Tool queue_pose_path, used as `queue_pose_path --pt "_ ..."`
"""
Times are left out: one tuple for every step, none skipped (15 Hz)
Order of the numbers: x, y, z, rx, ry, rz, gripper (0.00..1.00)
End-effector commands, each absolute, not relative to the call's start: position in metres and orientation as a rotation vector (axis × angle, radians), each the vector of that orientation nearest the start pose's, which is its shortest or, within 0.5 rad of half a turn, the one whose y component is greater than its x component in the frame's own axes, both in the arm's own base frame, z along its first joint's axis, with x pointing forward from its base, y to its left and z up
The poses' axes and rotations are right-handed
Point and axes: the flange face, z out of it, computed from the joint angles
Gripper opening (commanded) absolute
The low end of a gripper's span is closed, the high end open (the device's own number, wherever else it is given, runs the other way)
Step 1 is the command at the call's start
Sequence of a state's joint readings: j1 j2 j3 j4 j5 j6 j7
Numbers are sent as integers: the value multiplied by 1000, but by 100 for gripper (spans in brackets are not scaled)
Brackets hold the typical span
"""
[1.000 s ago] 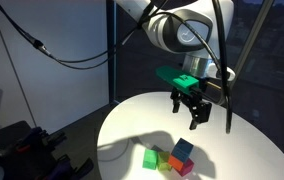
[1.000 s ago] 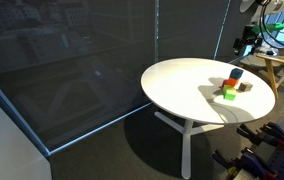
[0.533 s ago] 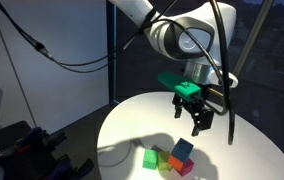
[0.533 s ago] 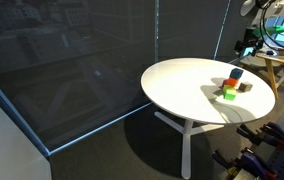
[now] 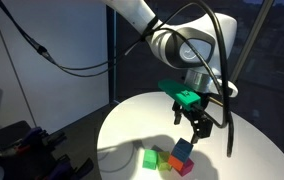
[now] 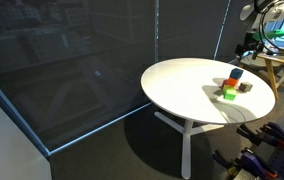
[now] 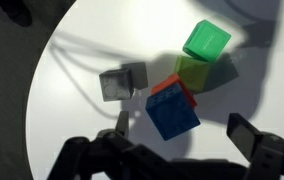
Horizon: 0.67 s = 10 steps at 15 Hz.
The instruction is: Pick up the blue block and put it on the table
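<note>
Hovering above the blue block (image 5: 184,150), the gripper (image 5: 198,128) holds nothing, its jaws spread wide. The block sits perched on a red-pink cube (image 5: 186,167), right of the green cube (image 5: 152,157), off the white surface (image 5: 122,125). This looks like the approach step. Next, lower to straddle the block squarely, then close.

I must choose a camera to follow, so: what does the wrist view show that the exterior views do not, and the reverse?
The wrist view and just one exterior view: a small grey block beside the coloured ones. Only an exterior view: the arm above the end effector, and hanging cables. Both: the blue block, the green cube, the white table, the end effector open.
</note>
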State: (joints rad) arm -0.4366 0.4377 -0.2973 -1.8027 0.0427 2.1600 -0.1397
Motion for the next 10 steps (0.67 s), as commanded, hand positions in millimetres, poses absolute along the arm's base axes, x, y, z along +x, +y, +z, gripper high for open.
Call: queue_pose_path --pt "491 -425 303 -3057 926 142 100" --pt "491 -426 300 -3059 926 143 100" --pt "491 -426 298 -3060 925 147 100" --pt "492 -427 296 -3062 926 148 100" --pt "492 -428 295 -3063 927 148 100" --pt "492 -429 293 -3063 927 147 100" --pt "493 -430 291 -3063 927 146 100" --pt "493 -431 290 -3063 928 144 100" --pt "493 -432 288 -3064 931 142 100" --pt "493 -433 286 -3064 933 141 100"
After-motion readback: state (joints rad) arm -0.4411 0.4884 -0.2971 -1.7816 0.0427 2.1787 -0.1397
